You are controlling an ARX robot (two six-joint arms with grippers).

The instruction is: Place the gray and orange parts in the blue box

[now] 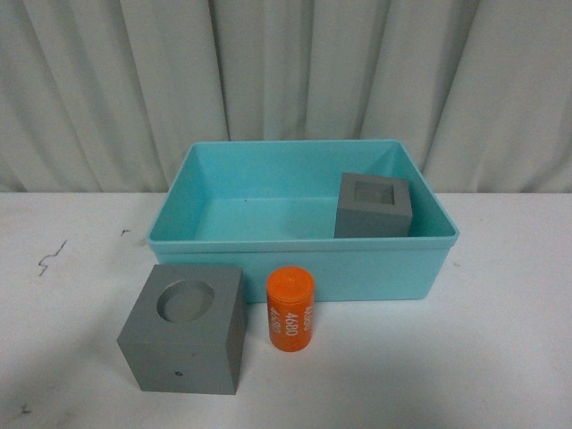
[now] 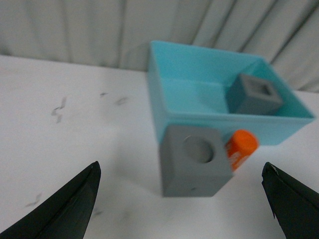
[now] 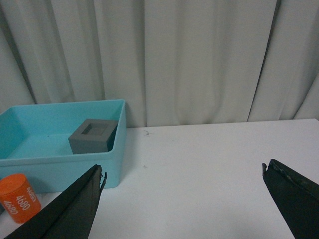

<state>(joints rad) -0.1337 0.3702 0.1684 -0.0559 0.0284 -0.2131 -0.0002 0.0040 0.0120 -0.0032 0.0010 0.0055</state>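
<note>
Left gripper (image 2: 180,165): jaws released, spread wide, nothing between them, both fingers (image 2: 65,209) clear of the bench top.
Right gripper (image 3: 182,168): jaws also released and empty, over bare white bench (image 3: 209,164) toward the right edge.

Gray cube with round recess (image 1: 183,326): on the bench, close to the near edge, left of centre, recess facing up.
Orange cylinder (image 1: 290,310): upright, white "4680" print on its side, just beside that cube on the right and just in front of the bin's front wall; cannot tell whether it touches either.
Light turquoise bin (image 1: 304,264): mid-width, toward the far edge, where a pale curtain (image 1: 286,71) hangs.
Gray cube with square recess (image 1: 374,206): inside the bin, right half, near the right wall, recess up.
Dark scuff marks (image 1: 52,257) toward the left edge.
</note>
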